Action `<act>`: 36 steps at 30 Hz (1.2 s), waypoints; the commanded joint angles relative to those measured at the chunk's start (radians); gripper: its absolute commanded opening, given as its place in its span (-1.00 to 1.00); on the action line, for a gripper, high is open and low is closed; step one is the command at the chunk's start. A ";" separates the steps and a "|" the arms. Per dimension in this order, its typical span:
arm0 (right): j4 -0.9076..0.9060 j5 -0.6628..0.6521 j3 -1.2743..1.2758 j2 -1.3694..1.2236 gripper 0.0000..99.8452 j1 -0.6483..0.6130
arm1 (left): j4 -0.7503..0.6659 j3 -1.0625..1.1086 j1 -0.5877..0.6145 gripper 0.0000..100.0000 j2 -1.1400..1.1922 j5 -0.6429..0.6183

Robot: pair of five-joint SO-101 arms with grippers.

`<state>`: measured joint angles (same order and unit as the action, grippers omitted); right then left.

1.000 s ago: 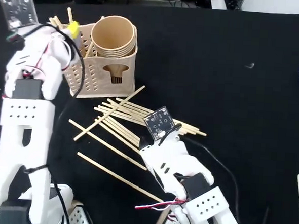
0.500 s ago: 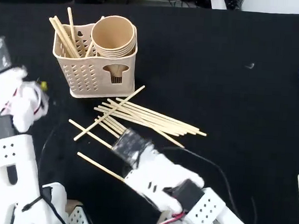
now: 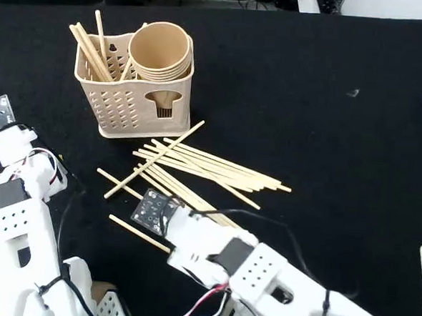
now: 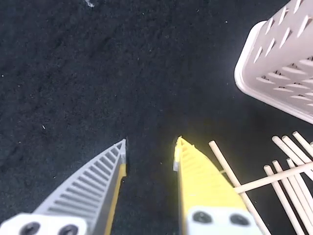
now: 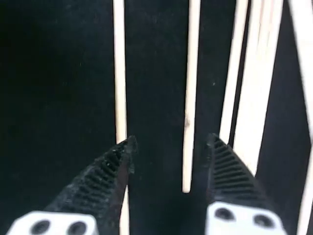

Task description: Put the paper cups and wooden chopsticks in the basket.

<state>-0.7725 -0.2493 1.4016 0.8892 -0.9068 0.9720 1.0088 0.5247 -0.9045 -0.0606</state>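
On a black desk [image 3: 320,136], the right arm [image 3: 261,276] lies low with its jaws parted and empty, over the near edge of a scatter of loose chopsticks [image 3: 203,168]. The end of one chopstick [image 5: 190,98] lies in the gap between the tips of these jaws. A second chopstick [image 5: 119,73] runs along one jaw and is partly hidden by it, and several more lie side by side just past the other jaw. The left arm [image 3: 14,217] holds its jaws, one grey and one yellow, open and empty above bare desk. One stick end [image 4: 230,171] lies just beside the yellow jaw. Ahead of these jaws and off to the yellow side is a corner of the cream slotted basket [image 4: 279,68]. The basket stands upright beyond the scatter, well ahead of both pairs of jaws. It holds a nested stack of paper cups [image 3: 160,51], and a few upright chopsticks [image 3: 88,50] lean beside the stack.
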 commanded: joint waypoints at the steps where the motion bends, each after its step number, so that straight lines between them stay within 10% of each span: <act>1: 0.072 -0.038 -0.059 -0.084 -0.60 -0.006 | -0.017 -0.005 0.012 -0.68 -0.021 0.003; 11: 0.081 -0.055 -0.081 -0.137 -0.98 -0.011 | -0.017 -0.004 0.013 -0.68 -0.021 0.003; 22: -0.005 -0.107 -0.133 -0.134 -0.96 -0.008 | -0.017 -0.004 0.013 -0.68 -0.021 0.003; 28: -0.025 -0.089 -0.150 -0.137 -0.60 -0.005 | -0.017 -0.004 0.012 -0.68 -0.021 0.003; 36: 0.100 -0.094 -0.108 -0.147 -0.73 0.091 | -0.017 -0.004 0.010 -0.68 -0.021 0.003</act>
<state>-0.7050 -0.3445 1.3096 0.7511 -0.8608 0.9720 1.0088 0.5263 -0.9045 -0.0621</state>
